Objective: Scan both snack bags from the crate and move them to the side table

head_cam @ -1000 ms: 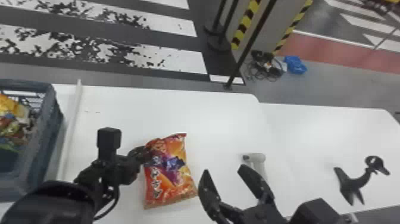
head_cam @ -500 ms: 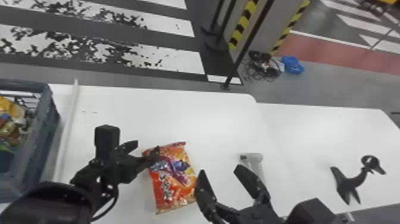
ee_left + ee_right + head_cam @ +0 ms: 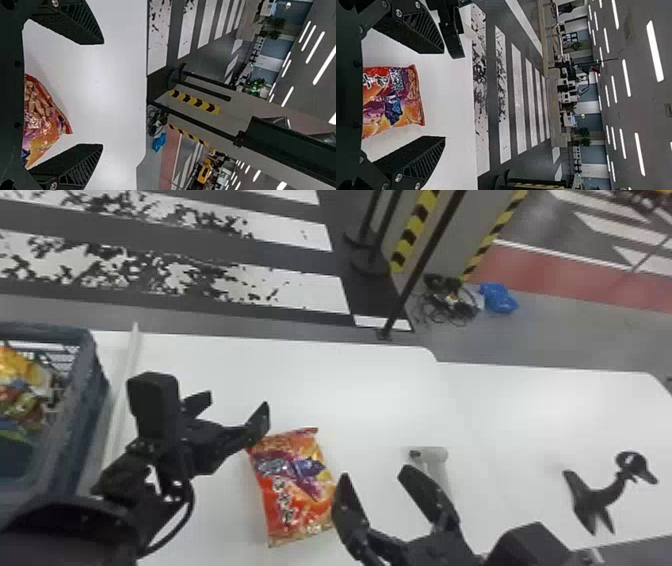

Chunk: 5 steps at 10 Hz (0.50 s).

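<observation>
White table (image 3: 350, 390), broad margin to the far edge — snack bag (image 3: 295, 487) between left hand (image 3: 238, 399) and right hand (image 3: 375, 472), both spread.

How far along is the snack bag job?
Done: one orange bag is out of the crate, on the white table; scanning, can't tell. In hand: nothing, left gripper and right gripper open. Remaining, likely: moving that bag on, plus another from the packets in the crate.
</observation>
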### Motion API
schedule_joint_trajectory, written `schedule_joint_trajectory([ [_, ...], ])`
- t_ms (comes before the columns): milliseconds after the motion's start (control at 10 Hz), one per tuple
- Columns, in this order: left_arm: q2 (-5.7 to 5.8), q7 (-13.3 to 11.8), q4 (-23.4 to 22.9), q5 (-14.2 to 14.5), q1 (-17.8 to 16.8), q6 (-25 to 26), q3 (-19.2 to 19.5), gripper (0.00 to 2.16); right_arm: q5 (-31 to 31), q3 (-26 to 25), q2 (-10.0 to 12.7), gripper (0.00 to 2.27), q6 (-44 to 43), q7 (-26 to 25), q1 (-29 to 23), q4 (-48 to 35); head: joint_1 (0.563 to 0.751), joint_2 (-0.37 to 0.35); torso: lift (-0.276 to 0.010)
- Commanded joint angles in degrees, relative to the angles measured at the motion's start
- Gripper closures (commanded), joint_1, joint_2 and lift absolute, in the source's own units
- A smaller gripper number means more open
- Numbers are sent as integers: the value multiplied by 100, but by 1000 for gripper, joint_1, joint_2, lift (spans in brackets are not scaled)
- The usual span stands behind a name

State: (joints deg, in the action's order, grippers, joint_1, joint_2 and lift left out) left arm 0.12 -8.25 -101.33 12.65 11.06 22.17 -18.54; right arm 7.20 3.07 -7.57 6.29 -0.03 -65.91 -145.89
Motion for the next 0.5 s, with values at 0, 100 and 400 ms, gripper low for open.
schedule_joint_trajectory([
  [0,313,139,-827,-61,371,30,201,70,1,0,-8,164,0,-6,25,34,695,-304,-29],
  [100,682,192,-1372,-61,740,30,562,76,1,0,-34,164,-17,-6,78,113,695,-287,-29],
  [400,1306,245,-2602,-167,2032,-427,1713,76,-8,0,-122,164,0,-6,315,403,695,-91,-29],
])
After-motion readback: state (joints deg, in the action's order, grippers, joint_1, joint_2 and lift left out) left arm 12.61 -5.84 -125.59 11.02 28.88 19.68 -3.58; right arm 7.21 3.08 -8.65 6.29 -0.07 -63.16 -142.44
